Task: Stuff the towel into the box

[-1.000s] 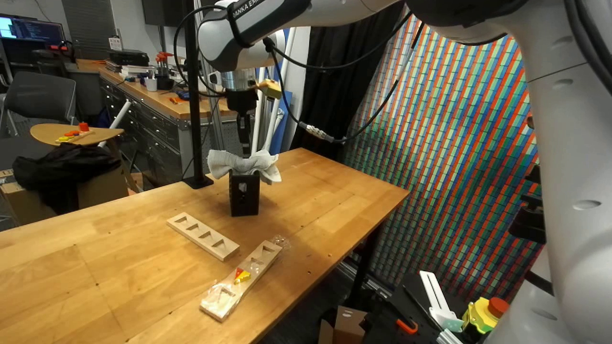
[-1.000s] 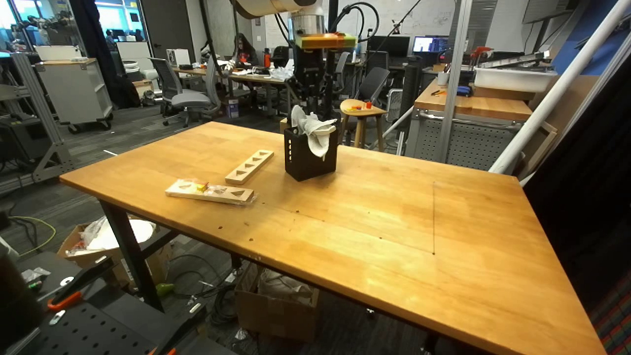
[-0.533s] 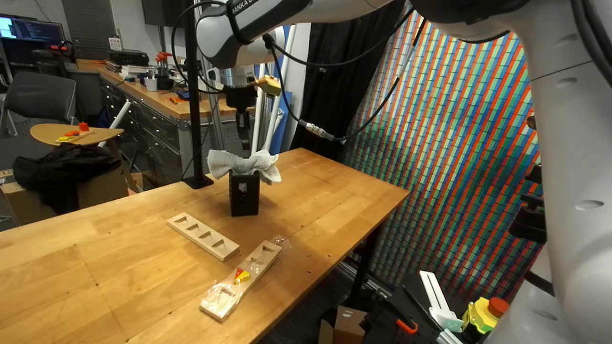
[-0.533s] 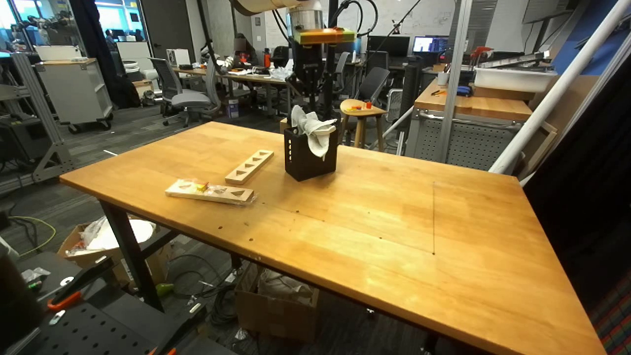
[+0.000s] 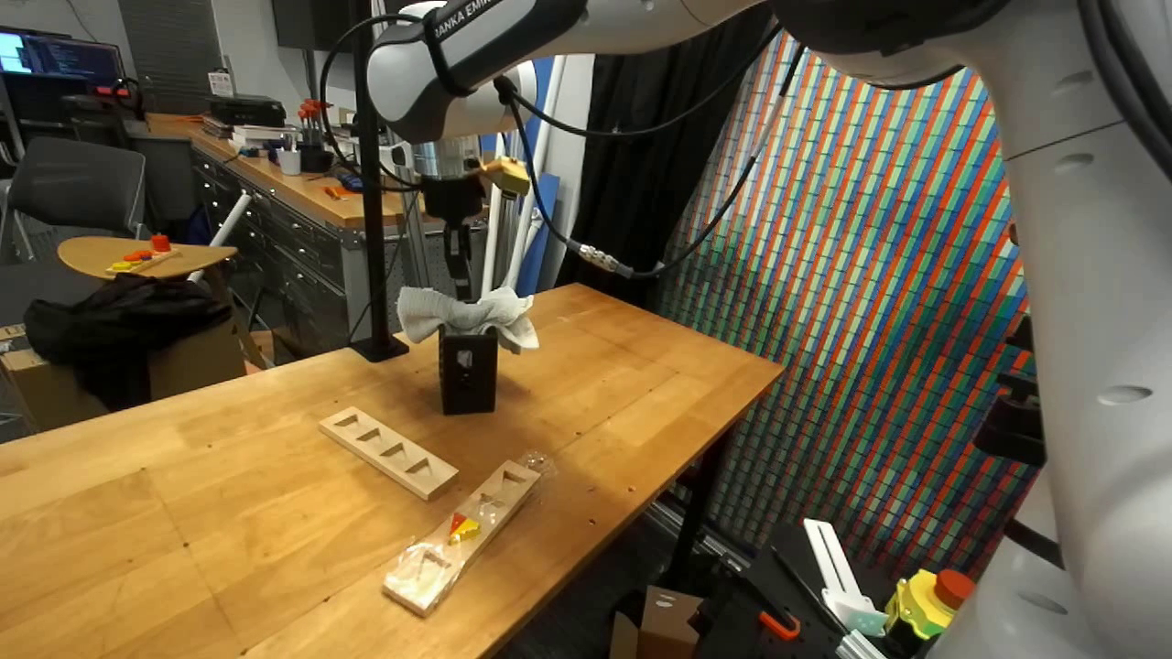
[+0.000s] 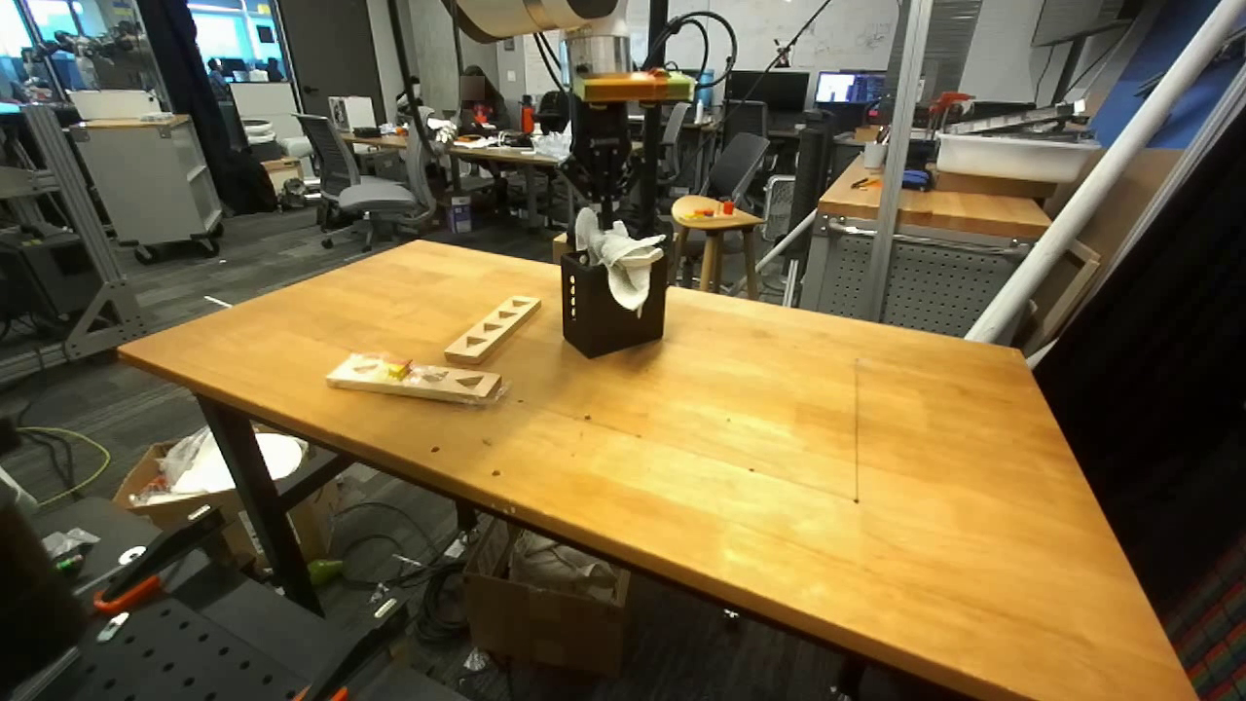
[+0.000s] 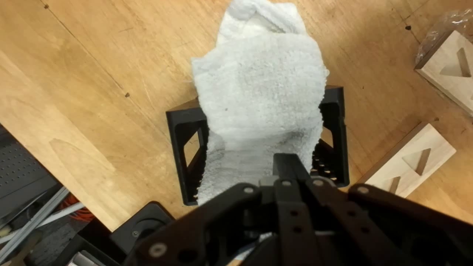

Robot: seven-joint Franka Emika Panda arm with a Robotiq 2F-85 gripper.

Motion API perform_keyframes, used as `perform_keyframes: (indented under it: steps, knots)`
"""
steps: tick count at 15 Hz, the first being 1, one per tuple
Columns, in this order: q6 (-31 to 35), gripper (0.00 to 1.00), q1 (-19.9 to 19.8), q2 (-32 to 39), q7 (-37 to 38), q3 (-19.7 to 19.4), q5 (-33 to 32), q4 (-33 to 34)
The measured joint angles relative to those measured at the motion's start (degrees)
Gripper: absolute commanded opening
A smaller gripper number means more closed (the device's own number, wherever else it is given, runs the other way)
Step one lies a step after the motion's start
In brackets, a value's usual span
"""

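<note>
Towel point(image 7: 264, 92) draped o/ blk box point(image 6: 608, 326), claw point(image 7: 286, 160) closed abv.

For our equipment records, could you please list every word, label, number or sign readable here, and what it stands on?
"RANKA EMI", on the robot arm, partly cut off.
Monitor: screen text, too small to read.
White sign: too small to read.
Whiteboard: writing, too faint to read.
Cardboard box: mark too small to read.
</note>
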Motion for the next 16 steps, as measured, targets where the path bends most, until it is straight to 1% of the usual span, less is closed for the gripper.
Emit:
perform_keyframes:
  steps: [4, 5, 9, 16]
  knots:
    - [0.7, 0.02, -0.2, 1.5, 0.0, 0.0, 1.6, 0.0]
    - [1.0, 0.04, -0.3, 1.9, 0.0, 0.0, 2.2, 0.1]
    - [1.5, 0.03, -1.0, 3.3, -0.3, 0.0, 3.7, 0.3]
    - [1.7, 0.03, -2.8, 5.9, -3.0, 0.3, 6.9, 1.6]
